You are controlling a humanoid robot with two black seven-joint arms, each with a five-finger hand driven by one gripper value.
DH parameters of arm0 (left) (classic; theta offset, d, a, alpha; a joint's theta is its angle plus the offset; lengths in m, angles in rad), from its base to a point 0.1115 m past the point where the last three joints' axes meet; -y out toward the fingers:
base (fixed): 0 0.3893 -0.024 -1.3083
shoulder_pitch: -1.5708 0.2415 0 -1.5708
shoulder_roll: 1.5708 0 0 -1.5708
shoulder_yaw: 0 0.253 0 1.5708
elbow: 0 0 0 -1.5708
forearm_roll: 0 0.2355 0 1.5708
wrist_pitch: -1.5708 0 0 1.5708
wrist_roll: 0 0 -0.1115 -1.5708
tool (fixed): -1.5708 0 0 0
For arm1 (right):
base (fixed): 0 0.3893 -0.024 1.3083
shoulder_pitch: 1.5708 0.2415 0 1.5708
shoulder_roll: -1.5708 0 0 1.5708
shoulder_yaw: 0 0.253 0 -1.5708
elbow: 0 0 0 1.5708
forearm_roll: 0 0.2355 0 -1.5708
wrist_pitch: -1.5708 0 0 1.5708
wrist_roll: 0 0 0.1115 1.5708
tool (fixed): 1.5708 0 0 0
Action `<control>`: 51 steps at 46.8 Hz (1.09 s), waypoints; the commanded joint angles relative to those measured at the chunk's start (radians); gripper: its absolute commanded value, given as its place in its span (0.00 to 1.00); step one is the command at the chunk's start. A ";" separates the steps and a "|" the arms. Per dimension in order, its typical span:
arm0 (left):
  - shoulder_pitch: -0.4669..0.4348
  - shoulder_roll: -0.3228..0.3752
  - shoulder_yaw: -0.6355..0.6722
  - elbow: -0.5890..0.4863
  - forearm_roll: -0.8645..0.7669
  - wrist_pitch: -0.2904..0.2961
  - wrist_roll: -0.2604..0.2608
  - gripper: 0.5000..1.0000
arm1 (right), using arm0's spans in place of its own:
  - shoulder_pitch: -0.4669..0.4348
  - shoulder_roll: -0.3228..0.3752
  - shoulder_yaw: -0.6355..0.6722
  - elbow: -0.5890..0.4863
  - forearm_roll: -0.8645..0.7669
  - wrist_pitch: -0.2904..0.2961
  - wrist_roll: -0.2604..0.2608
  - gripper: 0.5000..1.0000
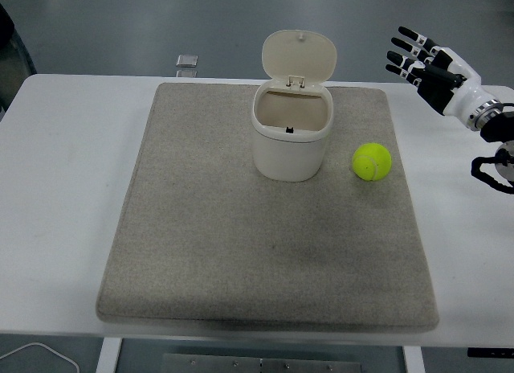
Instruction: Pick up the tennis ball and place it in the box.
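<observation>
A yellow-green tennis ball [372,161] lies on the grey mat [241,252], just right of a white box [291,130] with its hinged lid standing open. The box looks empty inside. My right hand [424,62] is raised above the table's far right, up and to the right of the ball, fingers spread and holding nothing. The left arm does not show.
The mat covers the middle of the white table [64,188]. A small grey square object [187,61] lies at the table's far edge. A white cable [40,353] shows below the near left edge.
</observation>
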 commanded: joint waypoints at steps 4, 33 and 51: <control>0.000 0.000 0.000 0.000 -0.001 0.000 0.000 0.98 | -0.001 0.000 0.000 0.000 -0.001 0.000 0.000 0.85; -0.012 0.000 0.004 -0.009 0.001 0.000 0.000 0.98 | -0.003 -0.001 -0.009 -0.002 -0.039 -0.008 0.002 0.85; -0.014 0.000 0.004 -0.009 -0.001 0.000 0.000 0.98 | -0.003 -0.006 -0.006 -0.002 -0.043 0.002 0.014 0.85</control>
